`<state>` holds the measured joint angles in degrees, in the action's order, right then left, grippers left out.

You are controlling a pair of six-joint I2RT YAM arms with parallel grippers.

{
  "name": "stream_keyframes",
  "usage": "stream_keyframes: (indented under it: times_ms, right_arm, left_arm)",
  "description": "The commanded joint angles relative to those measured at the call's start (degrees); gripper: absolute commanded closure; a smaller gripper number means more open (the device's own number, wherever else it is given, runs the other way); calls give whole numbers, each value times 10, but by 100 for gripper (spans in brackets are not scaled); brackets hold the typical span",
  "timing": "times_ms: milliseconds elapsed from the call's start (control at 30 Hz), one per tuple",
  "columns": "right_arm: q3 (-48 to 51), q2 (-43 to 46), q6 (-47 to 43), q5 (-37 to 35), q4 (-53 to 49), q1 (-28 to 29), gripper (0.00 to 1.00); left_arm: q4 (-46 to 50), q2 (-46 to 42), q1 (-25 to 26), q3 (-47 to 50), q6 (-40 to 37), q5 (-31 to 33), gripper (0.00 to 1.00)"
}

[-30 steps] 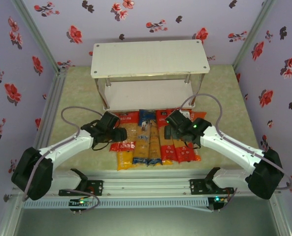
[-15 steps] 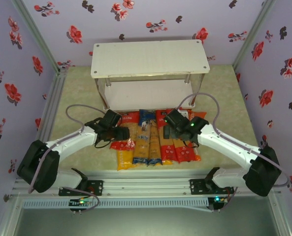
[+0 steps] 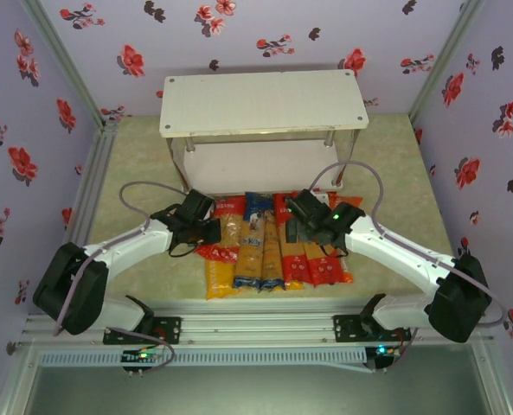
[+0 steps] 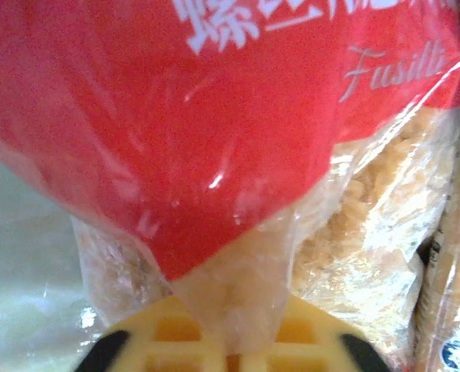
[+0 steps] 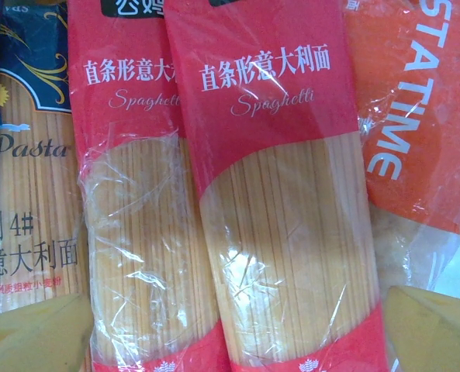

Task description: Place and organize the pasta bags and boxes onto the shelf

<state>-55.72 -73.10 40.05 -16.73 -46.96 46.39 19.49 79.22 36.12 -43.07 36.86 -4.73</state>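
The pasta packs lie side by side on the table in front of the white two-tier shelf [image 3: 262, 99]. My left gripper [image 3: 211, 232] [image 4: 233, 345] is shut on a fold of clear film of the red-ended fusilli bag [image 4: 214, 116] [image 3: 221, 253] at the row's left end. My right gripper [image 3: 301, 218] [image 5: 237, 333] hangs open close above two red spaghetti packs [image 5: 284, 232] [image 5: 136, 240], its yellow fingertips [image 5: 36, 333] on either side of them. A blue spaghetti pack [image 5: 36, 155] lies to their left, the orange bag [image 5: 416, 116] to their right.
More long packs, blue [image 3: 256, 246] and yellow-orange [image 3: 220, 281], lie in the middle of the row. Both shelf boards are bare. Flowered walls close in the table on three sides. The aluminium rail [image 3: 256, 324] with the arm bases runs along the near edge.
My left gripper has shut on the fusilli bag's film after standing open. The left gripper has crept a little further over the packs. The packs lie where they were.
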Motion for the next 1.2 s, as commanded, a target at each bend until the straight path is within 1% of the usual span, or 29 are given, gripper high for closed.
stream_keyframes:
  times_ms: [0,267,533,800,967,1067,1167]
  right_arm:
    - [-13,1,-7,-12,-3,-2,3]
    - [-7,12,-7,-16,0,-2,3]
    - [3,33,-8,-21,13,-2,3]
    - [7,45,-10,-21,20,-2,4]
    - [4,50,-12,-20,21,-2,4]
    - [3,51,-14,-21,22,-2,4]
    - [0,50,-14,-21,24,-2,4]
  left_arm:
    - [-17,5,0,-8,-5,-62,100]
    - [-15,-34,-3,-34,0,-93,100]
    - [31,-83,-5,-120,-9,-128,100]
    - [49,-117,-7,-157,7,-160,100]
    - [104,-138,-7,-212,-8,-178,100]
    - [150,-145,-7,-263,-24,-201,100]
    - [174,-155,-7,-305,-32,-227,100]
